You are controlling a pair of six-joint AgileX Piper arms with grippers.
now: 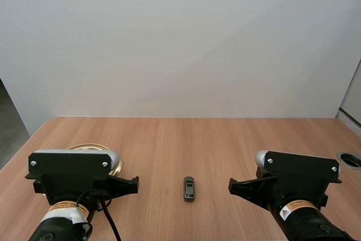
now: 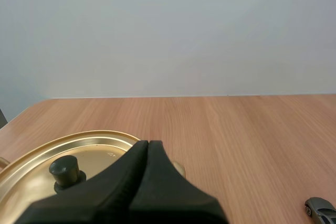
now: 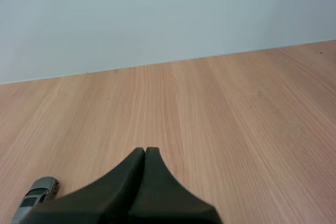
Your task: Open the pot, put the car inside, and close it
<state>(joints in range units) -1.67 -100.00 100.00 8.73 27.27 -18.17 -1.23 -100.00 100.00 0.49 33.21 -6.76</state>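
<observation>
Findings. The pot (image 2: 113, 139), brass-coloured, is sitting on the counter (image 1: 225, 139) at about 9 o'clock from the car (image 1: 189, 188), directly under the left arm. Its lid (image 2: 31, 177) is sitting in place, with the dark knob (image 2: 64, 169) standing upright at the centre. No part of the task is yet showing as done.

The car is lying on bare counter between the two arms, well apart from the pot, with its length running along the 12-to-6 line. Nothing is touching it.

The left pincer (image 2: 148, 145) is hanging over the lid with its fingers pressed together in one dark wedge, gripping nothing. The knob is lying just at 9 o'clock of its tips. This placement is judged to suit the opening step, since the knob is the lid's only handhold. The fingers would need to part before descending.

The right pincer (image 3: 145, 151) is likewise drawn together and empty, pointing toward 12 o'clock. The car is lying near it at about 8 o'clock. It is judged to be standing ready for the car once the pot is uncovered.
</observation>
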